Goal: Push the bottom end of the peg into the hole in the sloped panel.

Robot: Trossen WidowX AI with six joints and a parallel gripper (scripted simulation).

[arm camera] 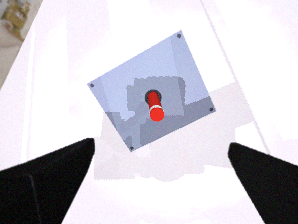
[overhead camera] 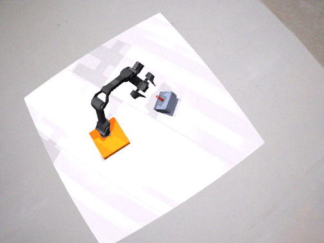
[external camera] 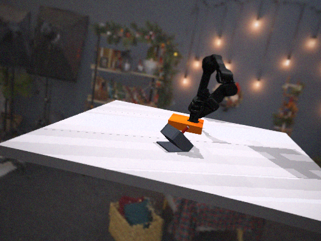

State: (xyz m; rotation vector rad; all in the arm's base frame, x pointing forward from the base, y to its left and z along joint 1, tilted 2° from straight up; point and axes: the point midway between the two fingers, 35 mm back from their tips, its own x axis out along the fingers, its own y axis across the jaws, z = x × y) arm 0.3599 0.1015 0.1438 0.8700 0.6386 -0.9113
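White striped table top (overhead camera: 193,167): black jointed arm on orange square base plate (overhead camera: 120,146); black parallel-jaw gripper (overhead camera: 148,89) spread wide, empty, near grey-blue sloped panel (overhead camera: 168,104).

Exterior: red cylindrical peg (external camera: 185,129) protrudes from panel.

Wrist: peg seated in panel's central hole, black fingertips well apart.

Bright, washed-out table (overhead camera: 206,135) in glare; exterior backdrop dim and blurred, string lights (external camera: 256,23) glowing softly
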